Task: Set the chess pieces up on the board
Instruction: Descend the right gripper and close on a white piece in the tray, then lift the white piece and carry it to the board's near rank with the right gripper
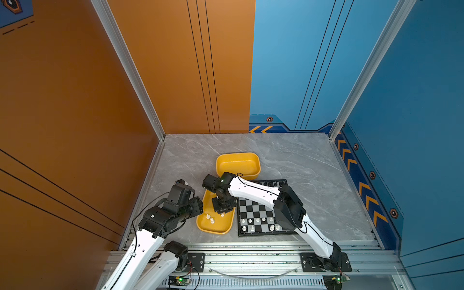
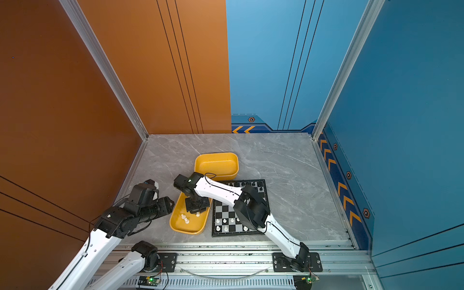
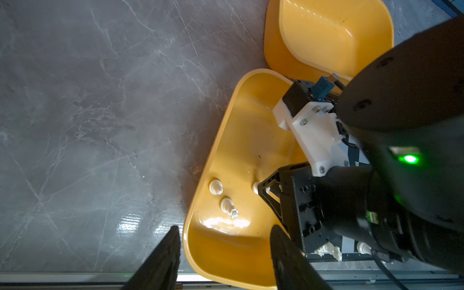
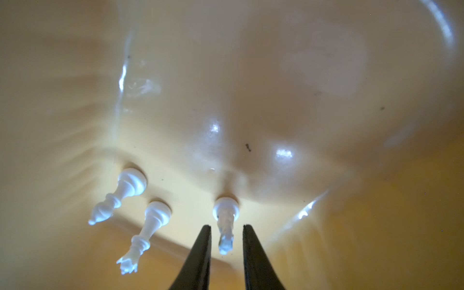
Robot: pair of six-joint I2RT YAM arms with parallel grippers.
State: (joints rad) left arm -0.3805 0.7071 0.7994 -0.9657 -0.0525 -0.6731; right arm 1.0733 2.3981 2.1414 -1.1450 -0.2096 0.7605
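Tray point(image 1: 216, 230) left of board point(image 1: 256, 215) holds three white chess pieces point(image 1: 210, 219).

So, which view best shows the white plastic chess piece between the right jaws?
Right wrist: the white plastic chess piece is near and whole. Both top views show a speck; left wrist, only its base.

text: none legible | signs: orange chevrons point(image 1: 364, 187) on blue wall band point(image 1: 356, 175)
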